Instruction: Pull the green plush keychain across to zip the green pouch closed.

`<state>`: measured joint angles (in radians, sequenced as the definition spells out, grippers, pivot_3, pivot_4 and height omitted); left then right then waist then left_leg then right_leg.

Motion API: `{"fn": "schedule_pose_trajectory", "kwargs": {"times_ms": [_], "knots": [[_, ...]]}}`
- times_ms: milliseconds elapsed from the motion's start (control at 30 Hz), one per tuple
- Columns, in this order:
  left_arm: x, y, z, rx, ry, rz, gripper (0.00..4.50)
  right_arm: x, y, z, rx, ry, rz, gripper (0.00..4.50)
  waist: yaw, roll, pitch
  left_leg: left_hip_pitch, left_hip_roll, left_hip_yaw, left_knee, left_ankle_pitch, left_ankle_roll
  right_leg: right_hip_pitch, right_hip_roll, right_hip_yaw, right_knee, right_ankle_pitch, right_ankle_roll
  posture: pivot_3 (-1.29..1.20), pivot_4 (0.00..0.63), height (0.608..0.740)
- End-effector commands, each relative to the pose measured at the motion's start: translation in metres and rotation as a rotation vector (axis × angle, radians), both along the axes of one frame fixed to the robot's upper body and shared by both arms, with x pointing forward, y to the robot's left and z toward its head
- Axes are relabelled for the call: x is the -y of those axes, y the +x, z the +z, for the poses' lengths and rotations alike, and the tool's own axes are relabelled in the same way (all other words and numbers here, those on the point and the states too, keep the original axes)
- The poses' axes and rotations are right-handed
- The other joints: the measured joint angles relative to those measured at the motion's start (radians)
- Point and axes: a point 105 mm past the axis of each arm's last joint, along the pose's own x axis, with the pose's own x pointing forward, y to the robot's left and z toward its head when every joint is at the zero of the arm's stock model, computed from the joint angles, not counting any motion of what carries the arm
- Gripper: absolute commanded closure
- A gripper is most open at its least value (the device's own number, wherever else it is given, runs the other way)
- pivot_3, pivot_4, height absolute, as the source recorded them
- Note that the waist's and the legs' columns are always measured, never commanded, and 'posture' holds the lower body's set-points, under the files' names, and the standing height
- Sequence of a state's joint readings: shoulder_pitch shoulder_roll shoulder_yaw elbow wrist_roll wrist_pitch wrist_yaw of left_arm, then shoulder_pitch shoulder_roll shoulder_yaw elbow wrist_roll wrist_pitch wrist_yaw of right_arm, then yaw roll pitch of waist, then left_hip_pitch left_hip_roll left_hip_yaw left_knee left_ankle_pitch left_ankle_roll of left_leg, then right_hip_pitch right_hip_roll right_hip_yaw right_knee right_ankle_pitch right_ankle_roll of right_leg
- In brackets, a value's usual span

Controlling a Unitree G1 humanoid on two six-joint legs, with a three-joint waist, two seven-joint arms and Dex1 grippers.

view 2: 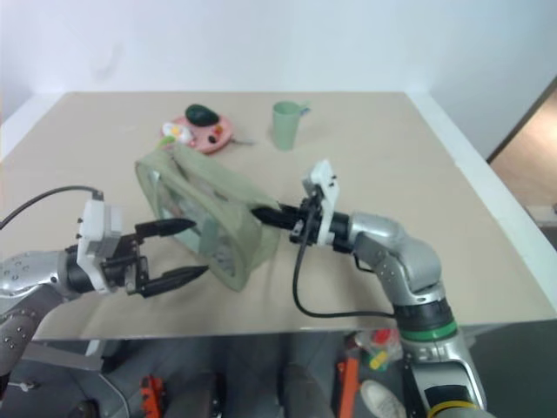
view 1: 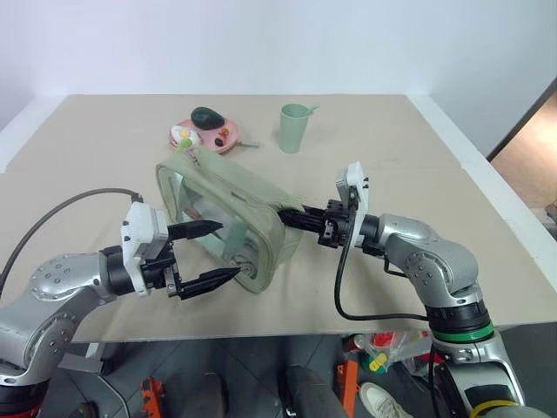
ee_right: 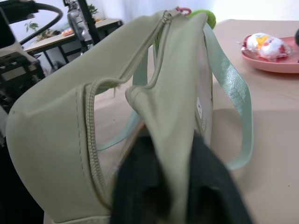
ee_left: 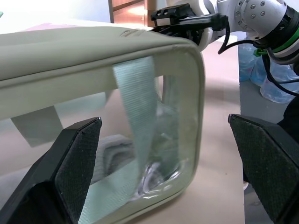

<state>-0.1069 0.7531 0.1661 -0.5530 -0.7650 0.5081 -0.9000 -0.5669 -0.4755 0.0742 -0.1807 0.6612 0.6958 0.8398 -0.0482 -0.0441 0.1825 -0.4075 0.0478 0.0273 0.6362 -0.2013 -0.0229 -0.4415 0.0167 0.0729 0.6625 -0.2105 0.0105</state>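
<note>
The green pouch (view 1: pixel 228 209) stands on edge in the middle of the table, clear window and webbing strap (ee_left: pixel 135 112) facing my left arm. Its top zipper (ee_right: pixel 93 140) gapes open along the top. The green plush keychain (ee_right: pixel 203 17) sits by the zipper pull at the pouch's far end. My right gripper (view 1: pixel 287 214) is shut on the pouch's fabric at the end nearest it, its fingers (ee_right: pixel 210 186) pinching one lip of the opening. My left gripper (view 1: pixel 228 251) is open, fingers (ee_left: pixel 74 158) spread wide to either side of the pouch's near end.
A pink plate (view 1: pixel 224 142) with a dark avocado-shaped toy (view 1: pixel 207 116) and an egg-like toy stands at the back of the table. A pale green cup (view 1: pixel 293 127) stands to its right. The table's front edge runs just below my arms.
</note>
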Motion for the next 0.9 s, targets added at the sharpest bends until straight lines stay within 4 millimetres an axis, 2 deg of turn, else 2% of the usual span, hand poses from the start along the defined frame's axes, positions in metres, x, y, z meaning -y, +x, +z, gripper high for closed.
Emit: {"fn": "schedule_pose_trajectory", "kwargs": {"times_ms": [33,100,300,433,500,533,667,800,833,867,900], "knots": [[0.007,-0.004,0.007,0.045,0.000,-0.022,0.00,0.008,0.000,0.023,0.150,-0.067,0.067,4.44,0.000,0.000,0.000,0.000,0.000,0.000,0.000,0.000,0.000,0.000,0.000,0.000,0.000,0.000,0.000,0.00,0.150,0.740],[0.009,-0.003,0.008,0.049,-0.004,-0.028,0.00,0.017,0.011,0.027,0.234,-0.170,0.112,4.44,0.000,0.001,0.001,0.000,-0.001,0.000,0.000,0.000,0.000,0.000,0.000,0.000,0.000,0.000,0.000,0.00,0.150,0.740],[0.019,-0.002,0.011,0.062,-0.003,-0.084,0.00,0.045,0.073,0.036,0.448,-0.445,0.116,4.44,-0.004,0.000,0.001,0.002,0.000,0.001,0.001,0.001,0.001,0.001,0.001,0.000,0.000,0.002,-0.001,0.00,0.150,0.740],[0.024,-0.001,0.013,0.069,-0.010,-0.089,0.00,0.047,0.088,0.044,0.454,-0.436,0.102,4.44,-0.004,0.000,0.001,0.001,0.000,0.000,-0.001,0.001,0.001,0.000,0.001,0.000,0.000,0.003,0.001,0.00,0.150,0.740],[0.025,-0.001,0.013,0.071,-0.015,-0.085,0.00,0.050,0.089,0.039,0.441,-0.454,0.116,4.44,-0.003,0.000,0.001,0.001,0.000,0.000,-0.001,-0.001,0.003,0.000,0.001,0.000,0.000,0.002,0.002,0.00,0.150,0.740],[0.026,0.000,0.013,0.070,-0.023,-0.076,0.00,0.053,0.090,0.041,0.438,-0.426,0.107,3.73,-0.002,0.000,0.001,0.001,0.000,0.000,-0.002,-0.002,0.004,0.000,0.001,0.000,0.000,0.002,0.002,0.00,0.150,0.740],[0.025,0.001,0.012,0.063,-0.031,-0.040,0.00,0.061,0.087,0.067,0.413,-0.241,0.059,2.42,-0.002,0.001,0.002,0.000,0.000,0.001,-0.002,-0.003,0.006,0.000,0.000,0.000,0.000,0.001,0.001,0.00,0.150,0.740],[0.024,0.000,0.011,0.058,-0.030,-0.040,0.00,0.082,0.079,0.096,0.414,-0.078,-0.037,0.93,0.000,0.002,0.002,0.000,0.000,0.000,-0.001,-0.003,0.006,0.000,0.000,0.000,0.001,0.001,0.002,0.00,0.150,0.740],[0.024,0.001,0.011,0.057,-0.030,-0.040,0.00,0.087,0.076,0.099,0.416,-0.059,-0.059,0.68,0.000,0.002,0.002,0.000,0.000,0.000,-0.001,-0.003,0.006,0.000,0.000,0.000,0.001,0.000,0.002,0.00,0.150,0.740],[0.025,0.001,0.011,0.057,-0.030,-0.039,0.00,0.092,0.072,0.100,0.417,-0.047,-0.075,0.24,0.002,0.002,0.002,0.000,0.000,0.000,-0.001,-0.003,0.006,0.000,0.000,-0.001,0.001,0.000,0.002,0.00,0.150,0.740],[0.024,0.002,0.012,0.057,-0.035,-0.034,0.00,0.096,0.066,0.099,0.422,-0.043,-0.097,0.05,0.004,0.002,0.002,0.000,0.000,-0.001,-0.001,-0.003,0.006,0.000,0.000,-0.001,0.001,0.000,0.002,0.00,0.150,0.740]]}}
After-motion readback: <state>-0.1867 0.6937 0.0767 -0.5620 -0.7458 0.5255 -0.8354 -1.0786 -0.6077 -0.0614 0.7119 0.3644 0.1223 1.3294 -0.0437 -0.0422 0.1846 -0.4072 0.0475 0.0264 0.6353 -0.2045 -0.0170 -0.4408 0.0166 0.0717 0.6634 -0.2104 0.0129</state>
